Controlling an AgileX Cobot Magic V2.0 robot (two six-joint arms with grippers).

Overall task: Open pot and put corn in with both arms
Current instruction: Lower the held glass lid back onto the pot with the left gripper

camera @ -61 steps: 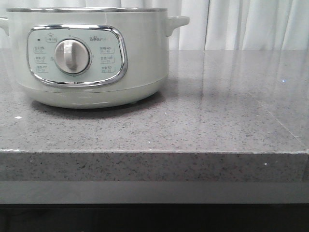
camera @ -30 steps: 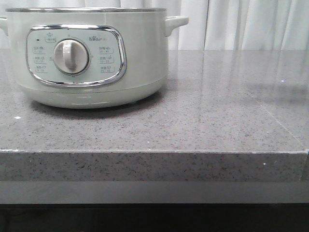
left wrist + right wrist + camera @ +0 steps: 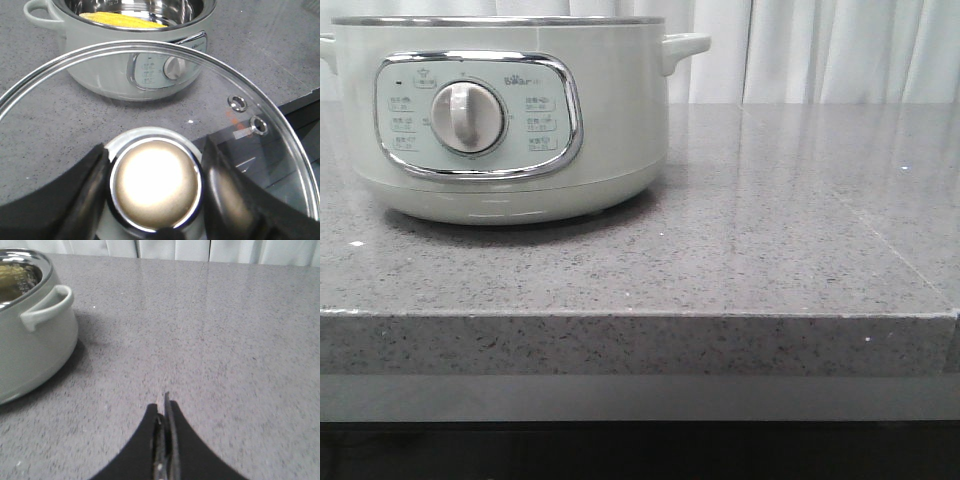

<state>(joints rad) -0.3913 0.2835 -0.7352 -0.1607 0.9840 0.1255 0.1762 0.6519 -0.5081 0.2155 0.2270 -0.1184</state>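
Note:
The pale grey-green pot [image 3: 510,120] stands at the left of the grey counter, its dial panel facing me. It also shows in the left wrist view [image 3: 125,55] with its lid off and the yellow corn [image 3: 122,20] lying inside its steel bowl. My left gripper [image 3: 155,187] is shut on the round knob [image 3: 155,182] of the glass lid [image 3: 250,115], held in the air off to one side of the pot. My right gripper [image 3: 164,412] is shut and empty, over bare counter to the right of the pot [image 3: 30,325]. Neither gripper shows in the front view.
The speckled grey counter [image 3: 770,230] stretches right of the pot, with its front edge [image 3: 640,315] near me. White curtains [image 3: 820,50] hang behind. In the left wrist view the counter's edge drops off to a dark floor [image 3: 300,110].
A faint shadow on the right of the counter has faded away. The pot has not moved.

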